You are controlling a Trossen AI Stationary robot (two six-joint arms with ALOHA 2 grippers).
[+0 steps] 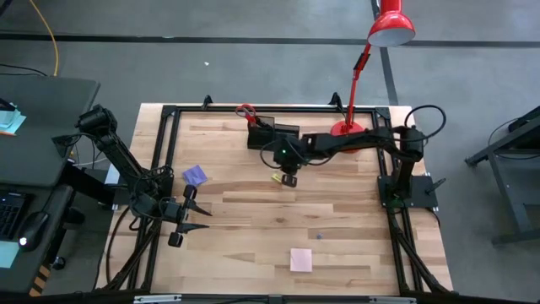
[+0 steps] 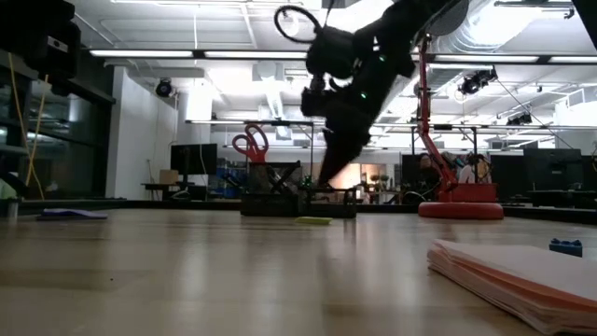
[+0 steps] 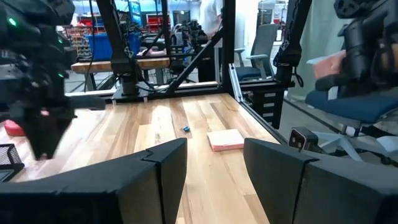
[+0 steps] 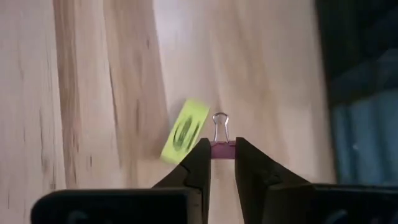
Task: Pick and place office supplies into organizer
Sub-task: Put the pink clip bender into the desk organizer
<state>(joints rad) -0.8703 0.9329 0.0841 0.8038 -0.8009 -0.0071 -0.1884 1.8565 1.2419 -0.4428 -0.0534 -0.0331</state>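
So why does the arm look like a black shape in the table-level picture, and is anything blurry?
Low view: bright ceiling lights behind leave the right gripper a dark silhouette, and the near pink note pad is soft. Right wrist view: the binder clip between the fingers is sharp, while the yellow piece is smeared. Left wrist view: the moving right arm at upper left is blurred.

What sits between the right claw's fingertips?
A small pink binder clip is between the right claw's fingertips, beside a yellow piece; the right wrist view shows it.
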